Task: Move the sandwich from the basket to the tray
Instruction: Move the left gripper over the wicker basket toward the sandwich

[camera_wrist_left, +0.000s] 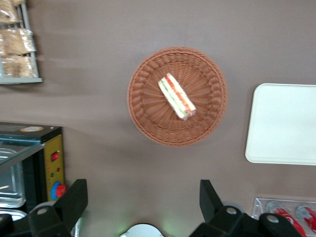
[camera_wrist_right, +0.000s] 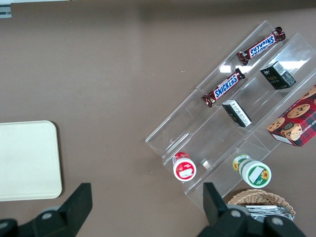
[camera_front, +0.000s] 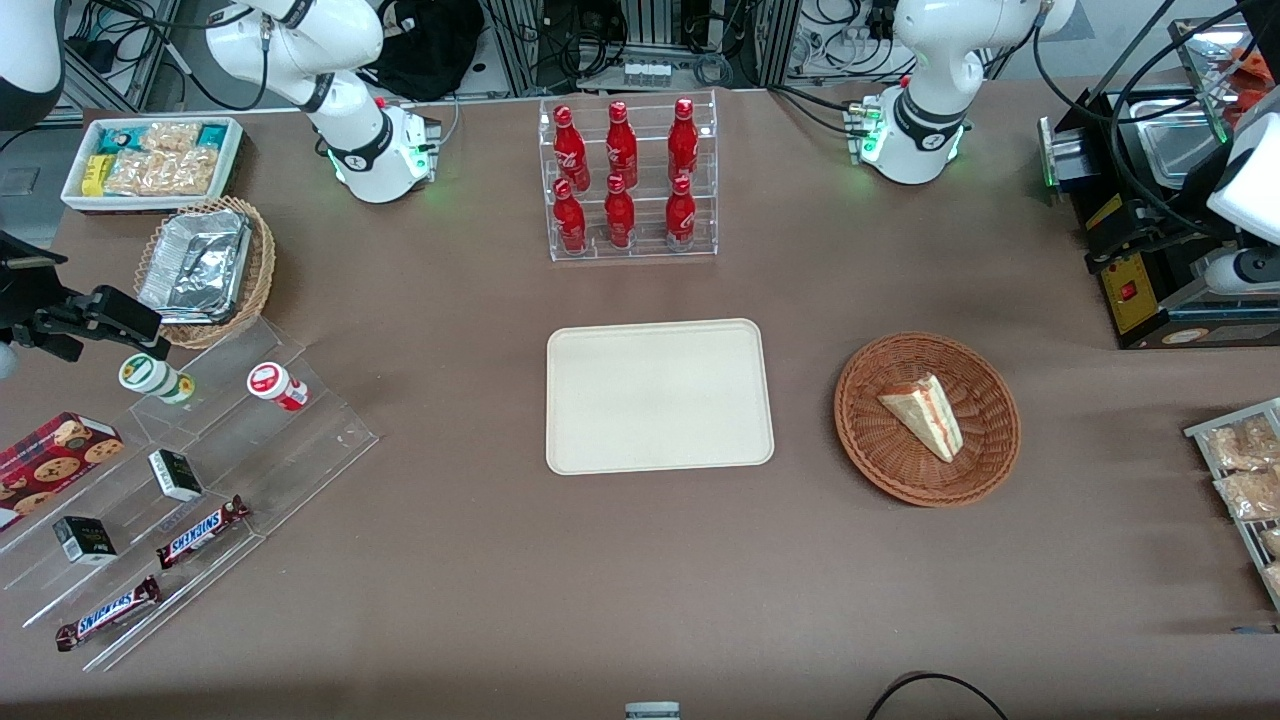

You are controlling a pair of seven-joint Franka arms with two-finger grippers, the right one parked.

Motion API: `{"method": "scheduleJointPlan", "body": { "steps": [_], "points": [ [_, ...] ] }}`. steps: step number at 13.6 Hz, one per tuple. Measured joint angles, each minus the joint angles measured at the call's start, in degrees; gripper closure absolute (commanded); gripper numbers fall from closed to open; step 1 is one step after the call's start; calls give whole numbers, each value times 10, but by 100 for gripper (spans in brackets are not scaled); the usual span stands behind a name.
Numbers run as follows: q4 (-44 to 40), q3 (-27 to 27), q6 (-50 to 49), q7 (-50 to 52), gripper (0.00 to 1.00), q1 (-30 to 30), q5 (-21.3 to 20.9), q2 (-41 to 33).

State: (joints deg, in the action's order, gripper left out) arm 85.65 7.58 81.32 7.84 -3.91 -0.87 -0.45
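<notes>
The gripper (camera_wrist_left: 143,207) hangs high above the table (camera_front: 640,580), pointing straight down, fingers (camera_wrist_left: 74,200) wide apart, holding nothing. The sandwich (camera_front: 925,413) lies in the basket (camera_front: 870,440), beside the tray (camera_front: 660,395).

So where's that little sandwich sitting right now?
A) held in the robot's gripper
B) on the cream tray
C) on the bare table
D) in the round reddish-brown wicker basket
D: the sandwich lies inside the basket, the tray beside it has nothing on it, and the left arm's gripper hangs open above the table by the basket, holding nothing.
</notes>
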Motion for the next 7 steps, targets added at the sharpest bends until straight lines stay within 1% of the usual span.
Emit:
{"method": "scheduleJointPlan", "body": {
  "steps": [4,7],
  "points": [
    [1,-2,0,0,0,-7,9,2],
    [8,-2,12,-2,0,-14,9,27]
  ]
}}
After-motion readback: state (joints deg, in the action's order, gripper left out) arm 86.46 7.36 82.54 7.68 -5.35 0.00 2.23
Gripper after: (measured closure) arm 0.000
